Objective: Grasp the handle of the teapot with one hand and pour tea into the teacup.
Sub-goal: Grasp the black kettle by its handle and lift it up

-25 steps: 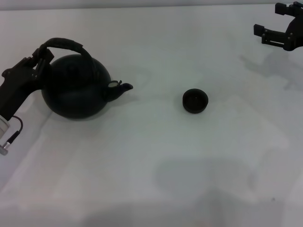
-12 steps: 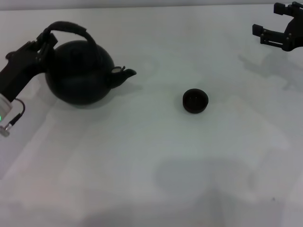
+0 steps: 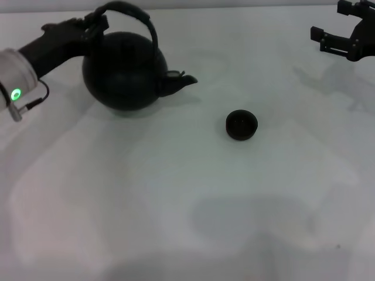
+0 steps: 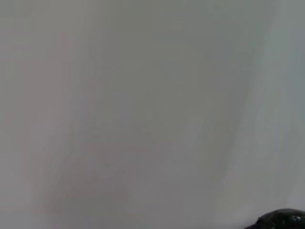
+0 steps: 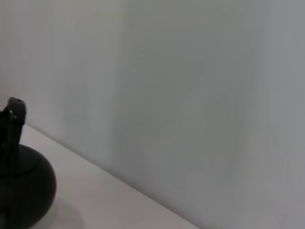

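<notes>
The round black teapot (image 3: 123, 73) hangs upright at the far left of the table in the head view, its stubby spout (image 3: 180, 82) pointing right toward the teacup. My left gripper (image 3: 94, 24) is shut on the left side of the arched handle (image 3: 133, 13). The small dark teacup (image 3: 241, 125) stands on the table to the right of the spout, a short gap away. My right gripper (image 3: 340, 32) stays open at the far right back corner, holding nothing. The right wrist view shows the teapot (image 5: 24, 191) and its handle (image 5: 14, 117) from afar.
The white table (image 3: 187, 199) stretches bare around the teacup and toward the front edge. A cable and a green light (image 3: 16, 93) sit on my left wrist. The left wrist view shows only white surface and a black sliver (image 4: 281, 220).
My left gripper has carried the teapot upward and to the right, toward the teacup. The teacup and the right arm have not moved.
</notes>
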You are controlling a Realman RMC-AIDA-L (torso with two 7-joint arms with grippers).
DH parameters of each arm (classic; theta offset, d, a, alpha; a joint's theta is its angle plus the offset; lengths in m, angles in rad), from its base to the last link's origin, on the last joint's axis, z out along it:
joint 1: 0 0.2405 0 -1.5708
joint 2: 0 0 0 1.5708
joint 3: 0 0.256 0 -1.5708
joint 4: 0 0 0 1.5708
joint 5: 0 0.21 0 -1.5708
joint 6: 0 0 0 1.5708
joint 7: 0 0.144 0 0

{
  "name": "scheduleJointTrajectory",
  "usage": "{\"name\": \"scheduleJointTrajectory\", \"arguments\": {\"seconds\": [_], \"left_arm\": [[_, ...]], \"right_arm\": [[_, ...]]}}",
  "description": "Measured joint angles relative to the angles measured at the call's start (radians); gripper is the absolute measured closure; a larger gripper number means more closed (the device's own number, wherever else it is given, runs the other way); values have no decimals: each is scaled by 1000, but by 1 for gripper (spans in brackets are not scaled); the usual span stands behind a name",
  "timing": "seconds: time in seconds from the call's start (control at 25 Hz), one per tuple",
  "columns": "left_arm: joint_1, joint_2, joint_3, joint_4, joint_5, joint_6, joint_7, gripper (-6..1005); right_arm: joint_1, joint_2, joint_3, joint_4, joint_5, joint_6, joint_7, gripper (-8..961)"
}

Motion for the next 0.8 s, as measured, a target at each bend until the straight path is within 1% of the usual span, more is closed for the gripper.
{"name": "scheduleJointTrajectory", "arguments": {"seconds": [0.12,0.36,0.44,0.6,0.8], "left_arm": [[1,0,2,114,167,-51,-169,802],[-10,-2,7,268,462,-84,-443,814],[-14,-2,8,294,515,-84,-494,815],[-36,0,15,366,702,-77,-654,817],[-66,0,45,445,942,-61,-857,819]], "right_arm": [[-1,0,0,-6,18,2,-11,108],[-3,0,2,-8,35,9,-20,109],[-3,0,2,-8,44,12,-22,110],[-6,0,2,-7,57,20,-30,111],[-7,0,3,-9,69,23,-39,111]]}}
